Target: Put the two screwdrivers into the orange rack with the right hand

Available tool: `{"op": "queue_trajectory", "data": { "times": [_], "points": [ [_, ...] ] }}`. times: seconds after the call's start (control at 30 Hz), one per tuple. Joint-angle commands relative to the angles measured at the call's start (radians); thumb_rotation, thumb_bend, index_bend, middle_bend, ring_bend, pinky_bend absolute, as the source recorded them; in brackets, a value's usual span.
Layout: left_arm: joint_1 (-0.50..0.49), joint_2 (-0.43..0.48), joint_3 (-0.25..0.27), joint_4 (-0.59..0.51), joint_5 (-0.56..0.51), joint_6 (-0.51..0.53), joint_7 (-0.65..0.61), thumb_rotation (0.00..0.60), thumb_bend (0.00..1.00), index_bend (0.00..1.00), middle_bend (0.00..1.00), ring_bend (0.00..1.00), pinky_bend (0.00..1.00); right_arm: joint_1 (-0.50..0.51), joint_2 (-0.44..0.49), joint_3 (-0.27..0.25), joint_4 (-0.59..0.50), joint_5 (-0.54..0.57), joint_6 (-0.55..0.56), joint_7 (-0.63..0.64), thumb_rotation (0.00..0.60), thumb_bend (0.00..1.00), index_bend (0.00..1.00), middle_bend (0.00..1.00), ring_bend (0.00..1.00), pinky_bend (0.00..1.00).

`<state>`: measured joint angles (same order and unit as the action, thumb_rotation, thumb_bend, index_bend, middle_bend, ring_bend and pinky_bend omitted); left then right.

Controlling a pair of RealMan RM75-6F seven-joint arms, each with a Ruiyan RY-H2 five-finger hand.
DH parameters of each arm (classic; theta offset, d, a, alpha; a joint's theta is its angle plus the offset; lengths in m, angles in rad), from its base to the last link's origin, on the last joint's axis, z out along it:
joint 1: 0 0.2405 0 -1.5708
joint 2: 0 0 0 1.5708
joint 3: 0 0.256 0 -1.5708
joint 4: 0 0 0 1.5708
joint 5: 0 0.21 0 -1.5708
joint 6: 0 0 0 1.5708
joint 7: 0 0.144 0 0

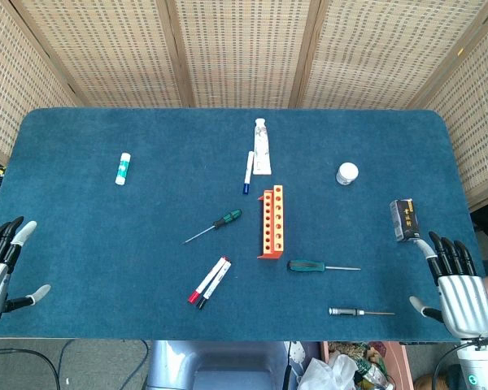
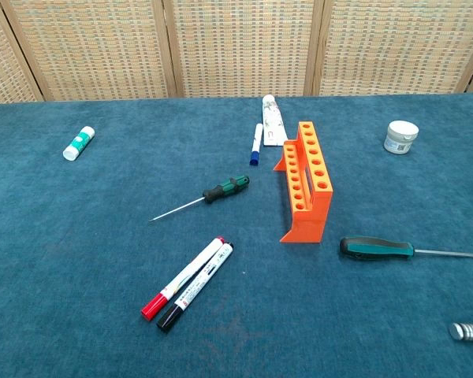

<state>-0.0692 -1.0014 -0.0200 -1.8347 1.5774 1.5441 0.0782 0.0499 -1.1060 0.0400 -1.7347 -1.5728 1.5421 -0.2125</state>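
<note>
Head view: screwdrivers [image 1: 323, 266] left of right hand [image 1: 459, 284].

Orange rack [image 2: 306, 179] upright mid-table, holes up. Left of it, small screwdriver [image 2: 202, 198] lying flat, well apart; toward the right edge, larger screwdriver [image 2: 402, 250] just beside the rack's foot. Near the front edge, two markers [image 2: 188, 283] side by side. At the front right corner, possibly a metal tool [image 2: 468, 331], mostly cut off.

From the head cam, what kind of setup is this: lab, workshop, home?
Most likely a staged lab tabletop for manipulation trials, not a real workshop. A blue felt-covered table is fenced by woven wicker screens, and unrelated small items are spread apart: an orange rack, screwdrivers, markers.
</note>
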Motion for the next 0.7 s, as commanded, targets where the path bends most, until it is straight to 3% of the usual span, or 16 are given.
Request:
{"op": "queue_trajectory", "data": {
  "times": [0.03, 0.43, 0.7],
  "points": [
    [0.0, 0.001, 0.0, 0.0, 0.001, 0.001, -0.002, 0.6, 0.0, 0.0, 0.0, 0.0, 0.0, 0.0, -0.001, -0.001, -0.001, 0.0, -0.003, -0.003, 0.6, 0.0, 0.08, 0.0, 0.0, 0.0],
    [0.0, -0.001, 0.002, 0.0, 0.005, -0.004, 0.001, 0.6, 0.0, 0.0, 0.0, 0.0, 0.0, 0.012, 0.0, -0.028, -0.01, -0.018, -0.051, -0.013, 0.6, 0.0, 0.14, 0.0, 0.0, 0.0],
    [-0.004, -0.004, -0.002, -0.001, -0.004, -0.012, 0.011, 0.6, 0.0, 0.0, 0.0, 0.0, 0.0, 0.074, -0.06, -0.071, 0.034, -0.052, -0.193, -0.01, 0.6, 0.0, 0.28, 0.0, 0.0, 0.0]
  ]
}}
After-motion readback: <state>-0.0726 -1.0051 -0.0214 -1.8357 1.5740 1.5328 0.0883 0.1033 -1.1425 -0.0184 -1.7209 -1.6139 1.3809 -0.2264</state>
